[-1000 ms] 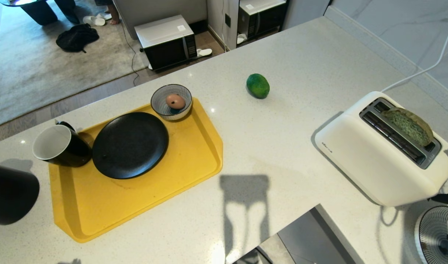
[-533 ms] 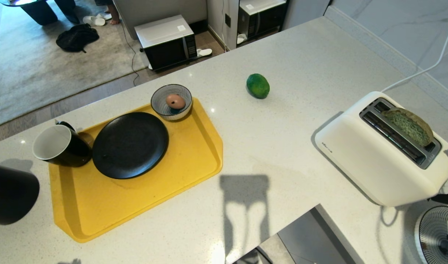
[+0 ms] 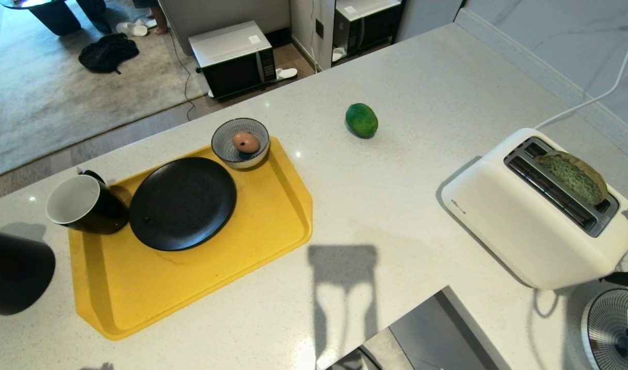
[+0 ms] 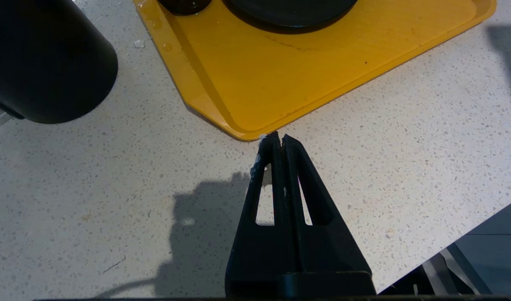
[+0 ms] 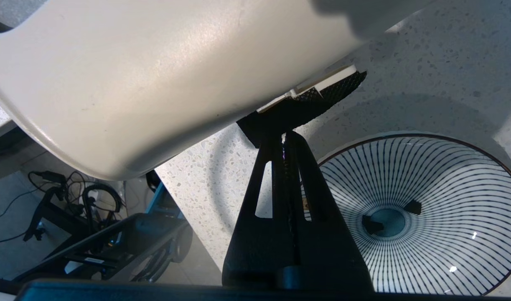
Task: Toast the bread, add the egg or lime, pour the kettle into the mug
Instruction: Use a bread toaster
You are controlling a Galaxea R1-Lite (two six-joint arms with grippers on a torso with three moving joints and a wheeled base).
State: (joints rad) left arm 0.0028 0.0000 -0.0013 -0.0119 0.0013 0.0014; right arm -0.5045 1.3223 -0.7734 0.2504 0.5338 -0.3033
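I'm looking down on a pale speckled stone counter, with a grey rug, a black bag and a microwave oven on the floor beyond its far edge. On my left sits a yellow tray carrying a black plate, a small striped bowl with a brown egg in it, and the mug, which stands on the tray's far left corner beside the plate, its white inside facing me. The kettle is off the tray at the left edge of my view, only its black body visible. The lime lies alone on bare counter, well apart from the tray and the toaster. The white toaster is on the right, its cord running back toward the wall, and the bread sticks up out of the farther slot.

My left gripper hangs above the counter just off the tray's near corner, jaws pressed fully together and gripping nothing. My right gripper is down at the toaster's near end, its tips against a black textured part at the base of the white casing, jaws likewise closed tight with nothing between them. A larger striped bowl stands empty just beside it.
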